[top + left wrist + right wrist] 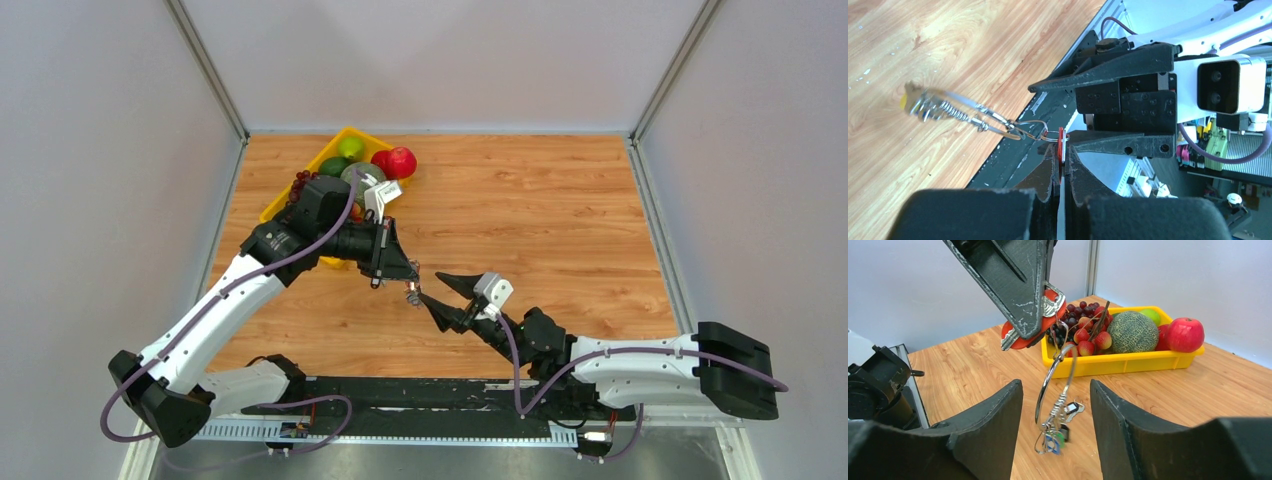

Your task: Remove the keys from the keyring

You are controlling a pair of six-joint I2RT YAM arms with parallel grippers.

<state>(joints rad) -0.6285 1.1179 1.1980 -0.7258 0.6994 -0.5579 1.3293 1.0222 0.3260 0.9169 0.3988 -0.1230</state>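
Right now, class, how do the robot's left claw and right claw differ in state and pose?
The left claw is shut on a red-tagged key; the right claw is open and empty. The left claw carries the keyring, which hangs below it; the right claw's fingers only stand either side of it. Both are black two-finger claws.

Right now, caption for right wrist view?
Left gripper pinches red-tagged silver key; thin wire keyring dangles, framed by open right gripper; yellow fruit tray behind.
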